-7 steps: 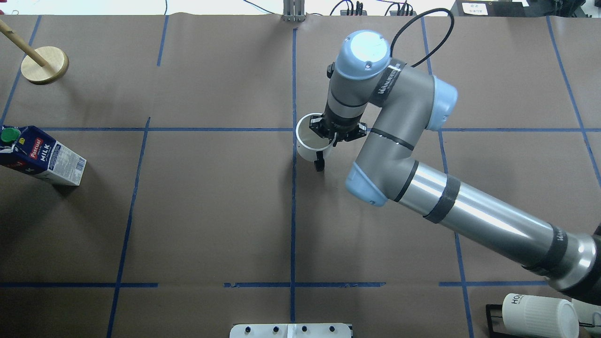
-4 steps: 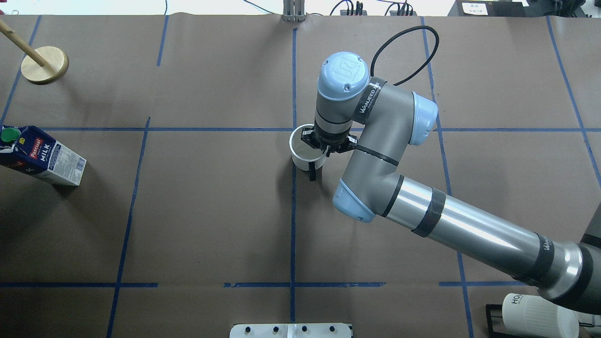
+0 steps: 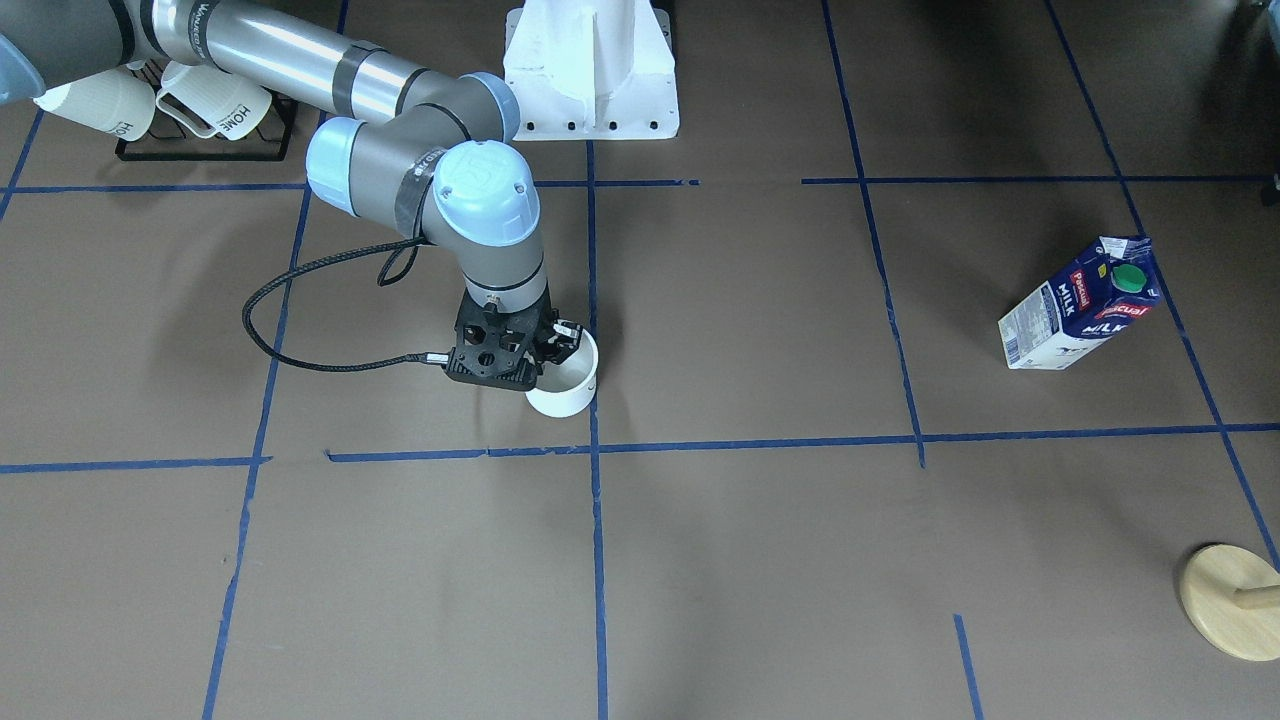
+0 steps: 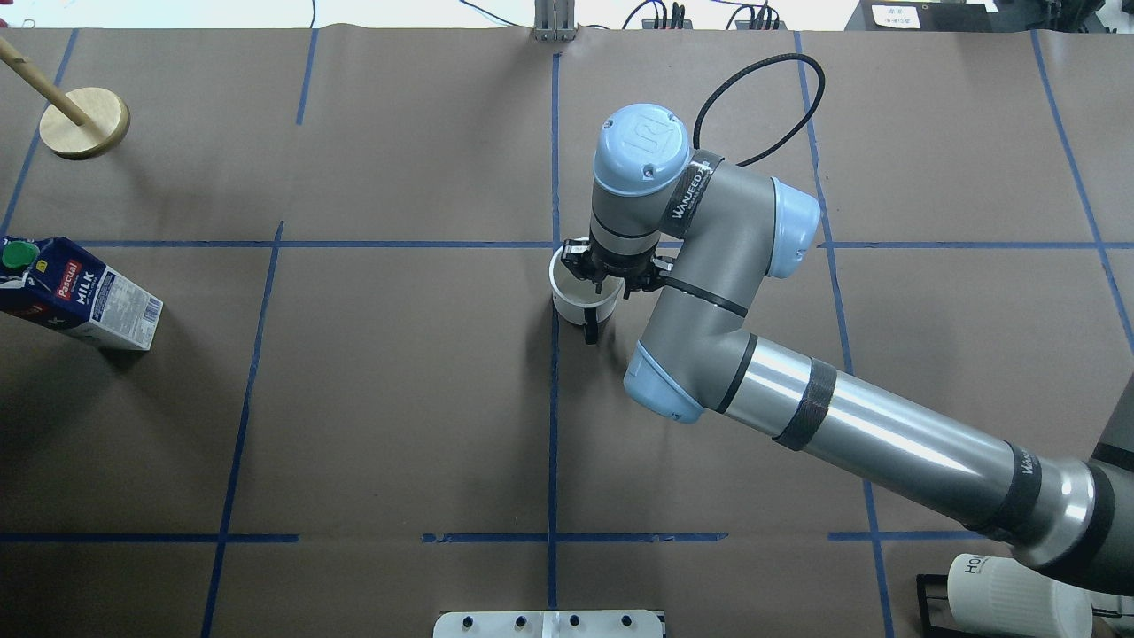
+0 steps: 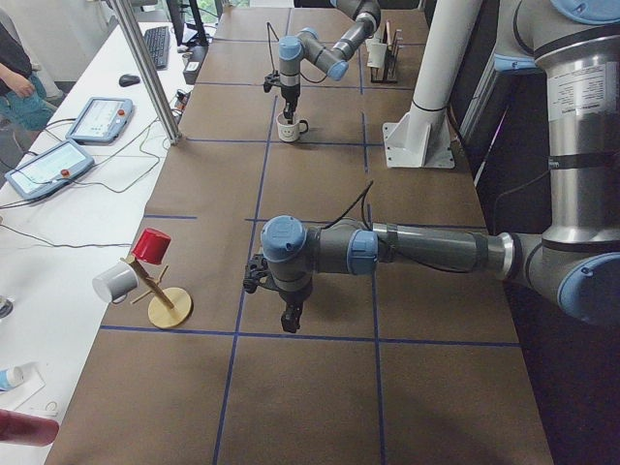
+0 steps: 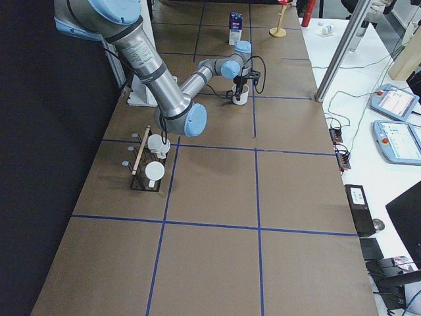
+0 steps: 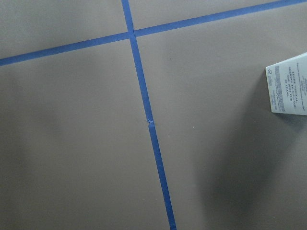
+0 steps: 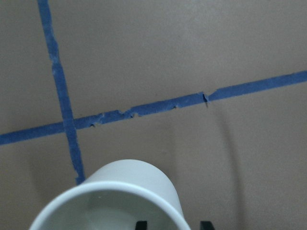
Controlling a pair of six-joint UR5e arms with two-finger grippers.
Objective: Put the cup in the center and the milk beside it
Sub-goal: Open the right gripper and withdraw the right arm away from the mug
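The white cup (image 4: 578, 299), black handle toward the robot, stands upright on the brown paper. It sits on the blue tape line just on the robot's side of the center crossing (image 4: 555, 245). My right gripper (image 4: 602, 282) is opening at the cup's rim wall, as the front view shows for gripper (image 3: 558, 347) and cup (image 3: 566, 387). The milk carton (image 4: 81, 297) stands far left, also seen from the front (image 3: 1085, 305). My left gripper (image 5: 289, 320) points down near the carton; I cannot tell if it is open.
A wooden mug stand (image 4: 84, 122) is at the far left corner. A black rack with ribbed HOME mugs (image 4: 1019, 592) is at the near right. The white robot base (image 3: 590, 65) stands at the table's near edge.
My right arm has carried the cup a little left and toward the robot and lowered it onto the tape line. The carton has not moved.
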